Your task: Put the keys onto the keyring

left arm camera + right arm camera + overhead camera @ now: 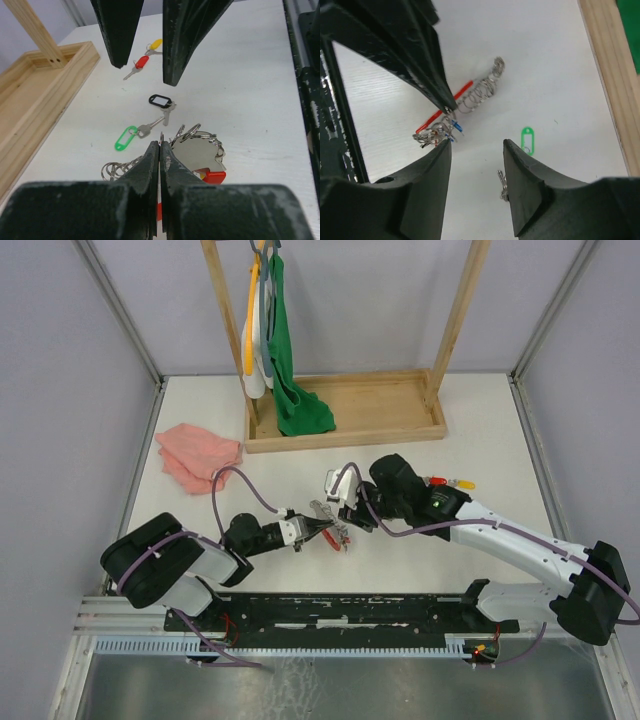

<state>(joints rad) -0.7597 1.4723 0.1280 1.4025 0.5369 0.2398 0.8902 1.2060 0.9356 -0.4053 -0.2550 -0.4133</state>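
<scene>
**Left gripper pinching the keyring, right gripper open opposite**

Nearest the arm bases, the left gripper (159,146) is closed, its jaws pressed together on a silver metal part of the keyring (197,152). The ring's bunch of small silver rings and a red tag hangs just beside the fingertips, on their right in the left wrist view. The right gripper (476,146) faces it from the far side with its jaws apart and nothing between them; it touches nothing that can be seen.

On the surface between the two grippers lie a green-tagged key (126,137) and a black-tagged key (161,100), loose and near each other. Farther out, a red-tagged key (141,62) and a yellow-tagged key (156,45) lie side by side.

The surface is a white table (480,440). A pink cloth (198,455) lies at its far left. A wooden rack (350,418) with a hanging green cloth (290,390) stands at the back, between pale walls.
</scene>
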